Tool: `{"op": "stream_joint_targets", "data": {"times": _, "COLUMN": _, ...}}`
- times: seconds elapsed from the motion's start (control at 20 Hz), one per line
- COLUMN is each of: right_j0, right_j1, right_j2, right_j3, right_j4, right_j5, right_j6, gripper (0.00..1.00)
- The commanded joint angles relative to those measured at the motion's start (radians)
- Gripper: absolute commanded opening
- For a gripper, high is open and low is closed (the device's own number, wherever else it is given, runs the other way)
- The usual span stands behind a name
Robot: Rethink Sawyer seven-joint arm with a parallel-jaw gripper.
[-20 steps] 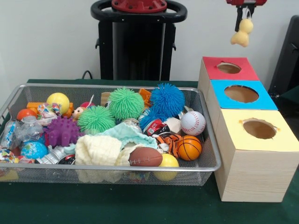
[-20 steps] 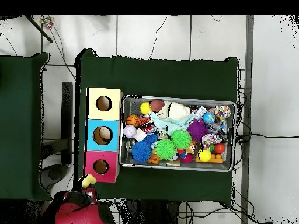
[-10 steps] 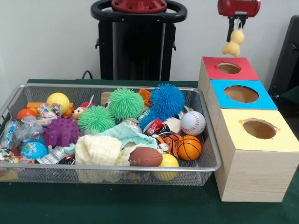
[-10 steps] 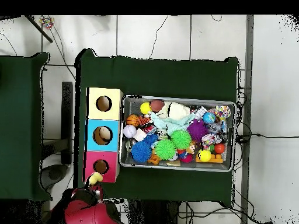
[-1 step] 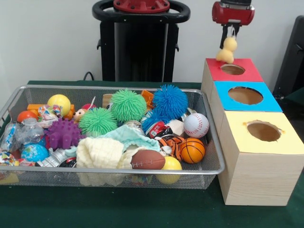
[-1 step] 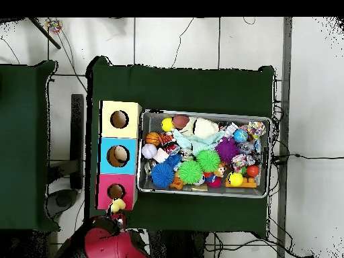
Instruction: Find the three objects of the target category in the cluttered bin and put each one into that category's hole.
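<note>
gripper (image 5: 230,34) clamped on a pale yellow toy (image 5: 226,50), dangling just above the red box (image 5: 232,76), near the back edge of its hole (image 5: 232,69). wire bin (image 5: 213,156) of toys sits beside the boxes.

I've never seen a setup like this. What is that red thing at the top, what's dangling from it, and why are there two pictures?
The red thing is the end of a robot arm; its gripper is shut on a small yellow toy, which hangs just above the red box, beside its hole. One picture is taken from across the table, the other from straight above. In the view from above, the same yellow toy shows at the edge of the red box. Three boxes stand in a row, red, then blue, then yellow, each with a round hole on top. Beside them a wire bin holds balls, spiky toys and cloths.
</note>
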Motion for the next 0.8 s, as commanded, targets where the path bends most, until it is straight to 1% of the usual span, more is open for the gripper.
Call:
{"op": "stream_joint_targets", "data": {"times": 0.05, "right_j0": -0.023, "right_j1": 0.082, "right_j2": 0.015, "right_j3": -0.008, "right_j4": 0.070, "right_j5": -0.045, "right_j6": 0.222, "gripper": 0.00}}
{"op": "stream_joint_targets", "data": {"times": 0.1, "right_j0": -0.032, "right_j1": 0.085, "right_j2": 0.032, "right_j3": -0.001, "right_j4": 0.077, "right_j5": -0.046, "right_j6": 0.218, "gripper": 0.00}}
{"op": "stream_joint_targets", "data": {"times": 0.4, "right_j0": -0.011, "right_j1": 0.102, "right_j2": 0.045, "right_j3": -0.003, "right_j4": 0.106, "right_j5": -0.027, "right_j6": 0.210, "gripper": 0.00}}
{"op": "stream_joint_targets", "data": {"times": 0.8, "right_j0": -0.015, "right_j1": 0.087, "right_j2": 0.094, "right_j3": 0.010, "right_j4": 0.151, "right_j5": -0.025, "right_j6": 0.211, "gripper": 0.00}}
